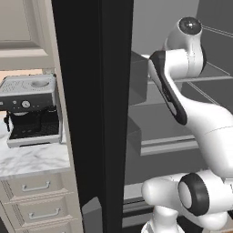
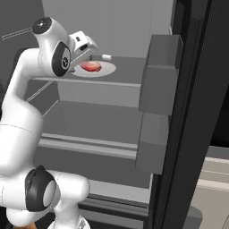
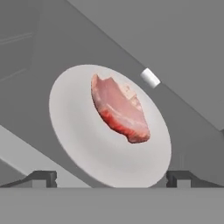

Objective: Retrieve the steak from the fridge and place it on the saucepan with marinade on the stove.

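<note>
Surroundings: a coffee machine [image 1: 31, 109] sits on a marble counter [image 1: 32, 160] at the left of the left base view, with drawers [image 1: 38, 200] below it.
Obstruction: the open black fridge [image 1: 93, 113] door edge runs down the middle of the left base view and the arm hides the meat there; grey door bins [image 2: 159, 103] stand at centre right of the right base view.
Steak: the steak [image 3: 119, 109] lies on a round white plate [image 3: 78, 144] on an upper fridge shelf [image 2: 120, 71], upper left of the right base view.
Small object: a short white cylinder [image 3: 150, 78] lies just beyond the plate; what it is, I cannot tell.
Arm: it reaches up into the fridge, hand tilted down toward the plate.
Gripper: the gripper [image 3: 111, 178] hovers over the plate's near rim, fingertips [image 3: 41, 178] wide apart, holding nothing.
</note>
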You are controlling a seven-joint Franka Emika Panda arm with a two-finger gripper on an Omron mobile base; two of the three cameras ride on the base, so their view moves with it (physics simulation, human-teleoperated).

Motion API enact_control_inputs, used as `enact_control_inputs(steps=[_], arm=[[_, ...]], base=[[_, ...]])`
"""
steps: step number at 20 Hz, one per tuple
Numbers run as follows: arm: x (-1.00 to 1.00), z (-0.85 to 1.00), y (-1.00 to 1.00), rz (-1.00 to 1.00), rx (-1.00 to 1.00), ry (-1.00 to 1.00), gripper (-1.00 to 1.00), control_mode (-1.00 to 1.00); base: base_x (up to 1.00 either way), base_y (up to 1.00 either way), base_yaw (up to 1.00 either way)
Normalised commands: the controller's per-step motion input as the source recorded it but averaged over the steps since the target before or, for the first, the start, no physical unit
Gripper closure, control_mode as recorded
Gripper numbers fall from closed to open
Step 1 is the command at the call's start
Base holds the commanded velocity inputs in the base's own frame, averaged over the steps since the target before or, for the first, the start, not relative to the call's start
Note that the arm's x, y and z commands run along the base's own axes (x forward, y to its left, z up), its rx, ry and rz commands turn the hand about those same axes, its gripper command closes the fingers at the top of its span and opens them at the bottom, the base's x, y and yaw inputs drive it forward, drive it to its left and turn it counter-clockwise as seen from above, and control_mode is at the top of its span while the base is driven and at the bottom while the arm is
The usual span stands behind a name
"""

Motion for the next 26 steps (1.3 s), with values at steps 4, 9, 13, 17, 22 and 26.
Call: enact_control_inputs(steps=[4, 9, 13, 17, 22, 26], arm=[[0.09, -0.38, 0.09, 0.00, 0.00, -0.03, -1.00, -1.00], [0.24, -0.13, 0.12, 0.00, 0.00, 0.00, -1.00, -1.00], [0.39, 0.08, 0.00, 0.00, 0.00, 0.00, -1.00, -1.00], [0.27, 0.12, 0.00, 0.00, 0.00, 0.00, -1.00, -1.00], [0.10, 0.02, 0.03, 0.00, 0.00, 0.04, -1.00, -1.00], [0.10, -0.02, 0.06, 0.00, 0.00, 0.03, -1.00, -1.00]], base=[[0.00, 0.00, 0.00], [0.00, 0.00, 0.00], [0.00, 0.00, 0.00], [0.00, 0.00, 0.00], [0.00, 0.00, 0.00], [0.00, 0.00, 0.00]])
